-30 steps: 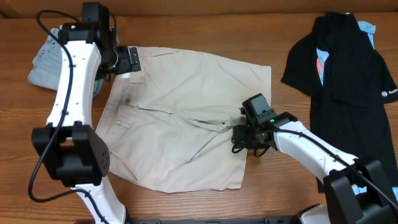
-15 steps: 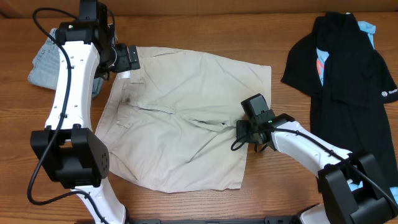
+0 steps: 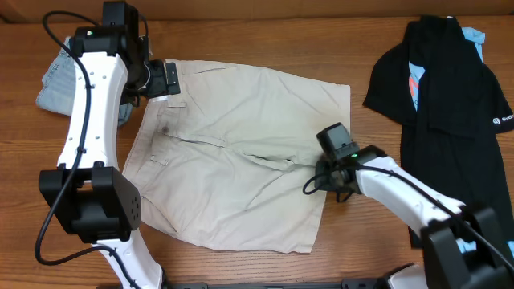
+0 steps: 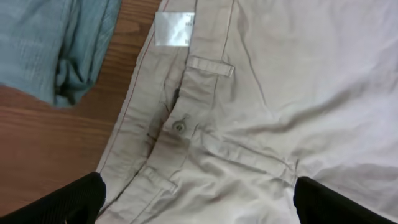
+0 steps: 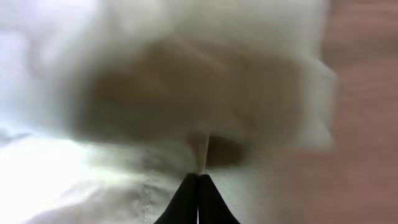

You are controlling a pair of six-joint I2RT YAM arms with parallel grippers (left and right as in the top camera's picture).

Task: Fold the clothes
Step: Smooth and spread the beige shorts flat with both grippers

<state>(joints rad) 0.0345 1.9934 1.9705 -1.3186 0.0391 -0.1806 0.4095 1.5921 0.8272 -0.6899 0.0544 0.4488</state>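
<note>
- Overhead: the khaki shorts (image 3: 233,152) lie spread flat in the middle of the wooden counter (image 3: 265,36), waistband toward the left; the left fingers (image 3: 169,78) sit at the upper left corner of the shorts, over the waistband; the right fingers (image 3: 321,175) are at the shorts' right edge, roughly midway along it; a folded light-blue denim piece (image 3: 58,76) lies at the far left, just beside the shorts; a black shirt (image 3: 450,96) lies at the far right, close to the shorts' upper right corner.
- Left wrist: the left fingers (image 4: 74,199) stand wide apart, one in each lower corner, with nothing between them; the waistband lies below them, showing a button (image 4: 179,127), a belt loop (image 4: 211,65) and a white label (image 4: 174,29); the denim (image 4: 56,43) fills the upper left, with bare counter (image 4: 37,143) under it.
- Right wrist: the picture is blurred; the right fingers (image 5: 189,202) are pressed together, clamped on a pinch of the pale cloth (image 5: 186,93); the cloth bunches above the tips; a strip of counter (image 5: 364,93) shows on the right.
</note>
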